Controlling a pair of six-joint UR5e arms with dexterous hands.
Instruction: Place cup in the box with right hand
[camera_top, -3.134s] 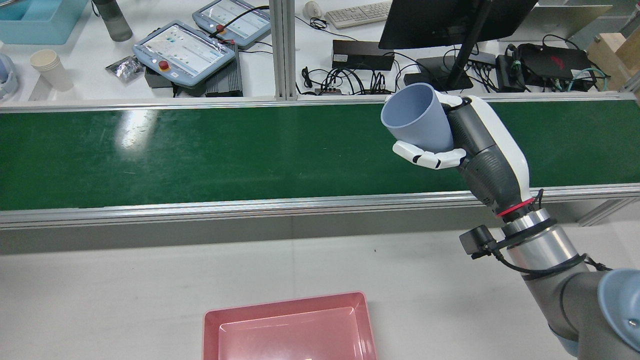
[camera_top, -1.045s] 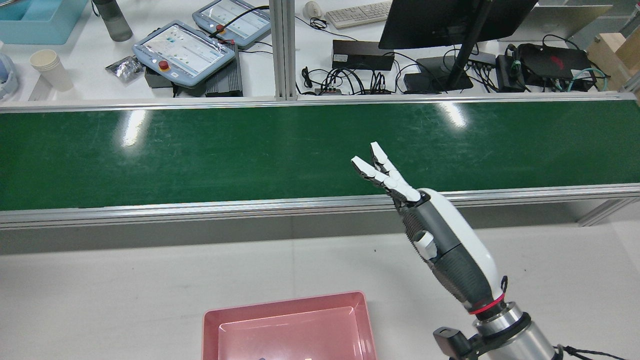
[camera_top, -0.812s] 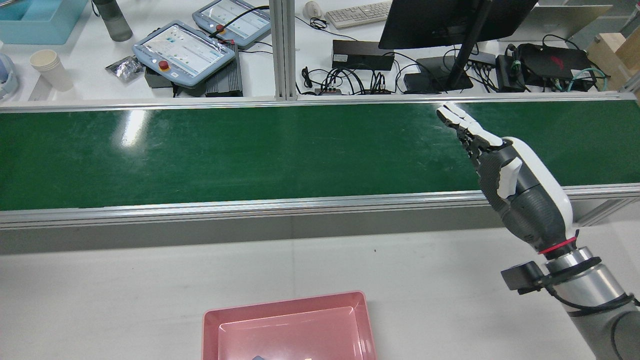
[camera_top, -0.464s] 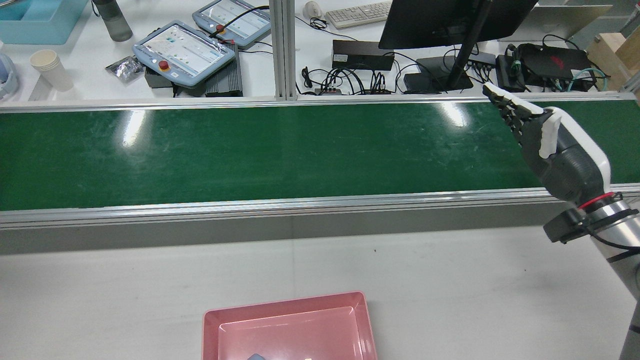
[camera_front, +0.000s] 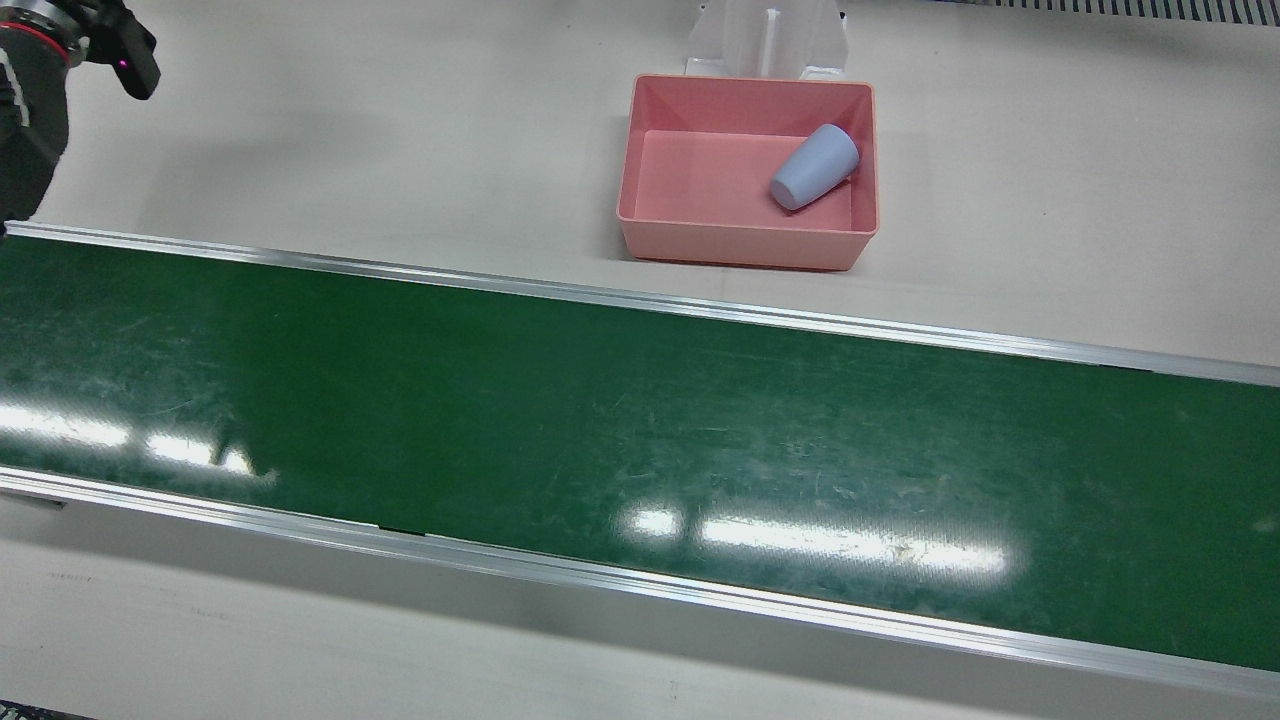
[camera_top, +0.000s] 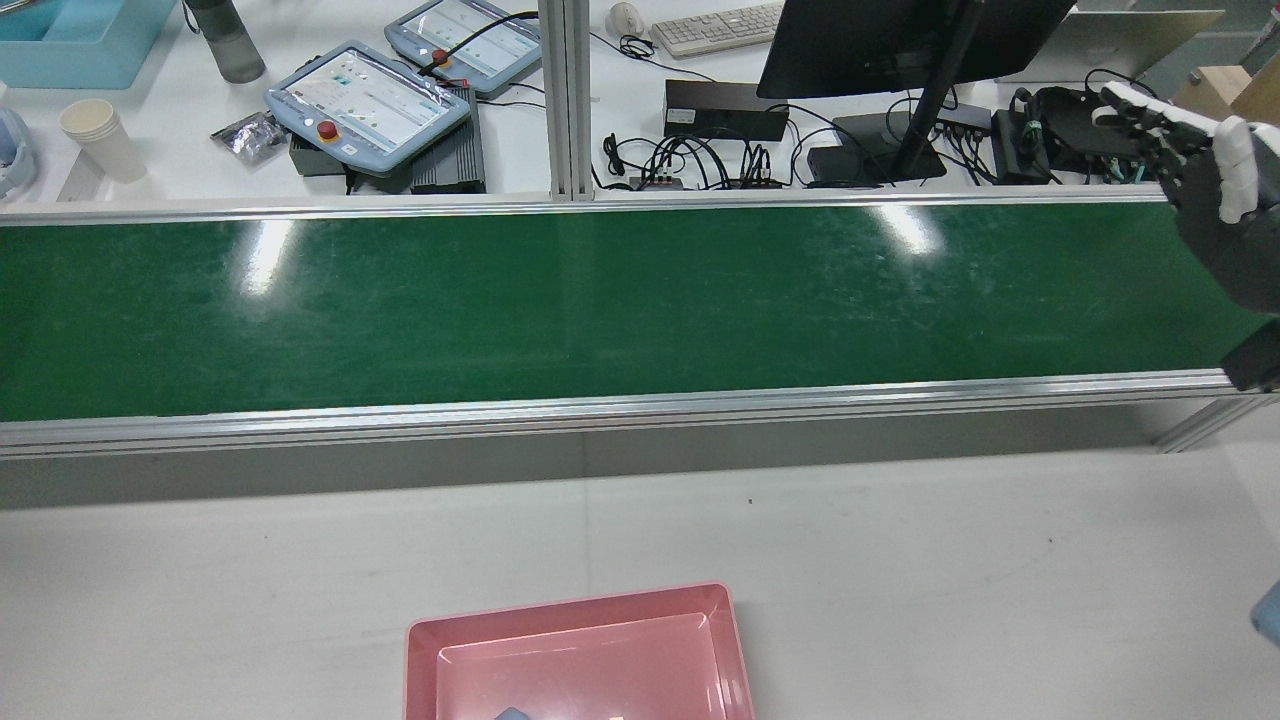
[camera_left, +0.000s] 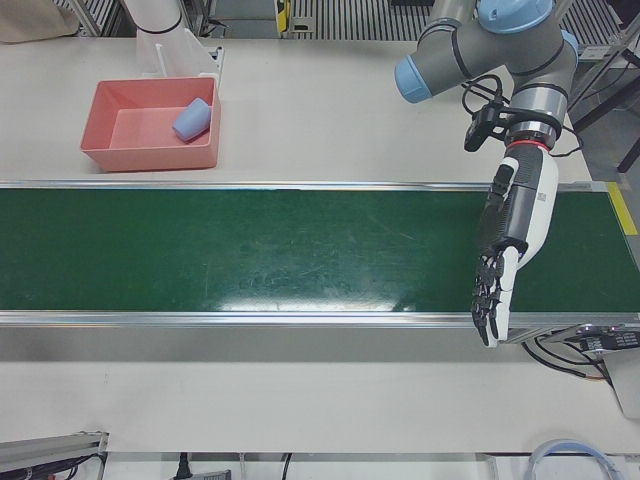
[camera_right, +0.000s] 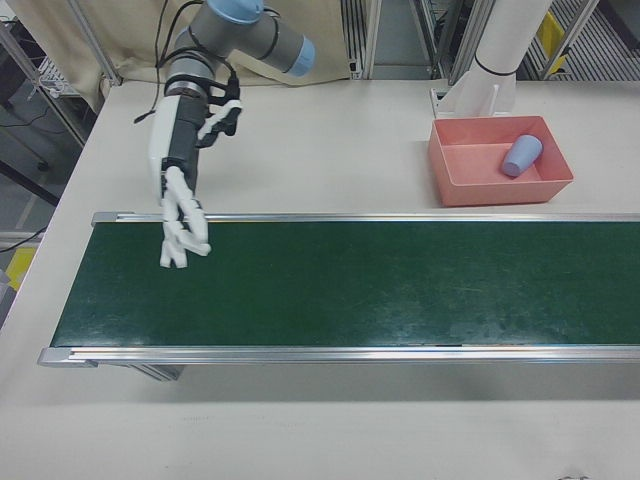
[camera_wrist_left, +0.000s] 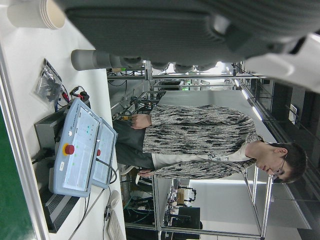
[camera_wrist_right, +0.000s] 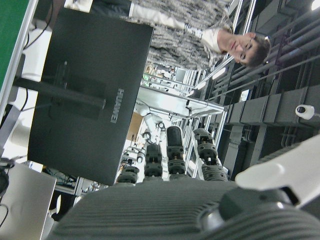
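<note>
The pale blue cup (camera_front: 812, 168) lies on its side inside the pink box (camera_front: 745, 246), against its right wall in the front view. It also shows in the left-front view as the cup (camera_left: 192, 119) in the box (camera_left: 150, 160). In the rear view only a sliver of the cup (camera_top: 510, 714) shows. My right hand (camera_top: 1215, 190) is open and holds nothing. It hangs over the far right end of the belt, well away from the box; it is the right hand (camera_right: 178, 205) in the right-front view. My left hand (camera_left: 508, 235) is open over the belt's other end, fingers pointing down.
A green conveyor belt (camera_top: 600, 300) with aluminium rails crosses the station between the box and the operators' bench. Beyond it stand a monitor (camera_top: 900, 45), teach pendants (camera_top: 365, 100), cables and paper cups (camera_top: 100, 135). A person stands behind the bench.
Three seconds ago my right hand held the cup above the belt. Since then it has let go, the cup has come to lie in the box, and the open hand has swung to the far right.
</note>
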